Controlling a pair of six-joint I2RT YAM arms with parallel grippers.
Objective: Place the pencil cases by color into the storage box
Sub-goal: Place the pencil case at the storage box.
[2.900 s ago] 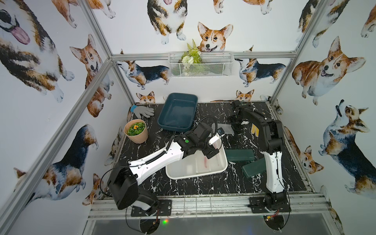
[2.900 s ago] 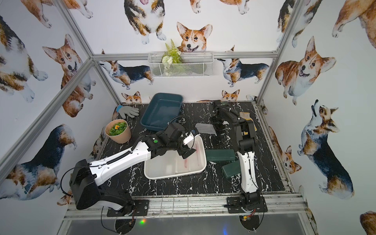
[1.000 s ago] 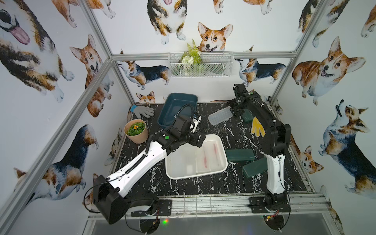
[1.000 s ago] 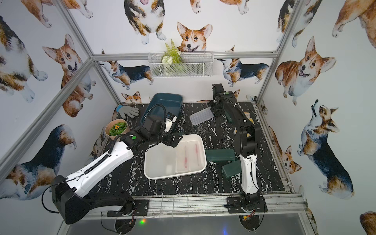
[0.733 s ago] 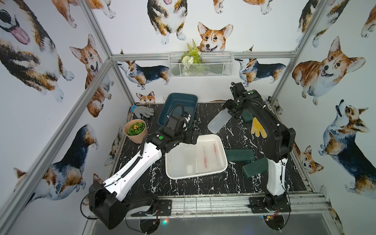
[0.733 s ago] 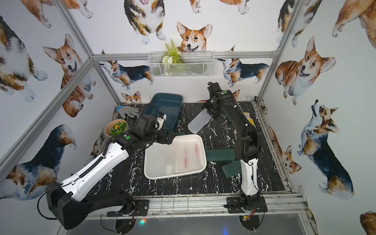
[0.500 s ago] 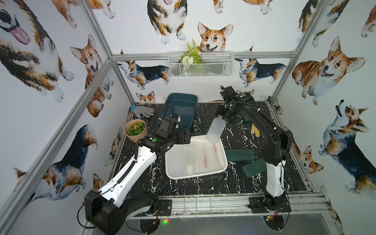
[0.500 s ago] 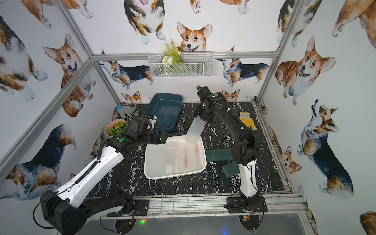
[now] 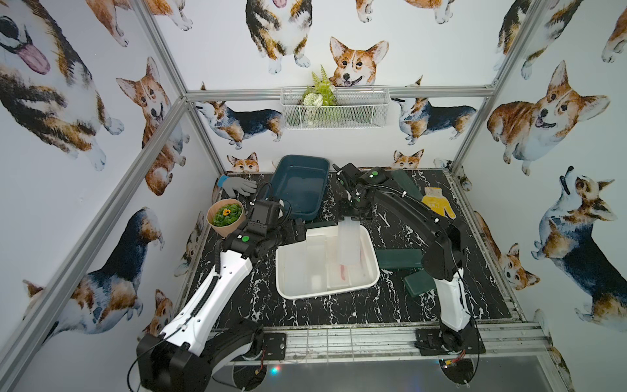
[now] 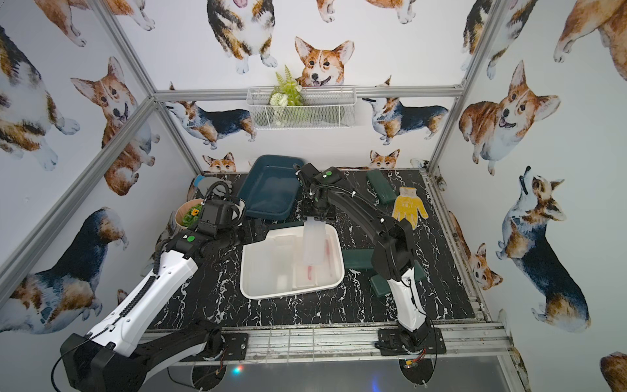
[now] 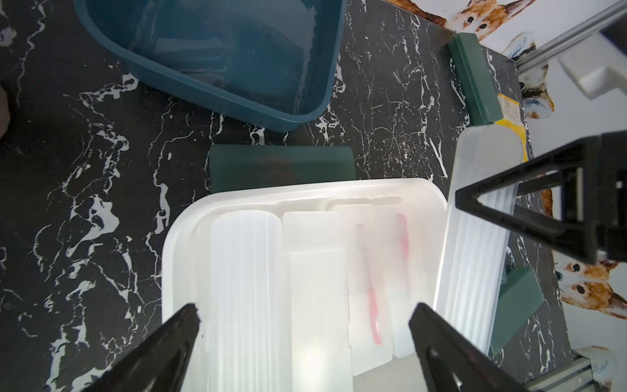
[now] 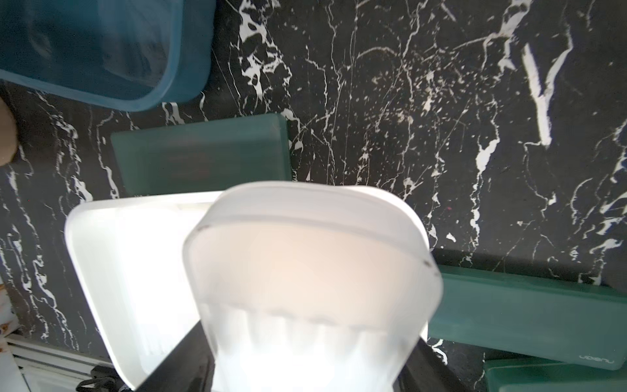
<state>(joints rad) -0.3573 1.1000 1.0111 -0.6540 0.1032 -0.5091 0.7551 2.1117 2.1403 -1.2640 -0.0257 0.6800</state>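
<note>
Since a second ago the right tool point(image 9: 353, 213) has carried the frosted white pencil case point(image 9: 349, 246) from the back of the surface point(image 9: 322, 309) to above the white storage box point(image 9: 283, 271) — it pinches the case's upper end, so the case hangs nearly upright over the box's right half, where other frosted cases point(image 11: 244, 271) lie flat. The left tool point(image 11: 304, 307) has drawn back to the box's far left corner and hovers spread wide, holding nothing — dark green pencil cases point(image 9: 398, 258) lie on the surface just right of the white box, with one against its far rim.
</note>
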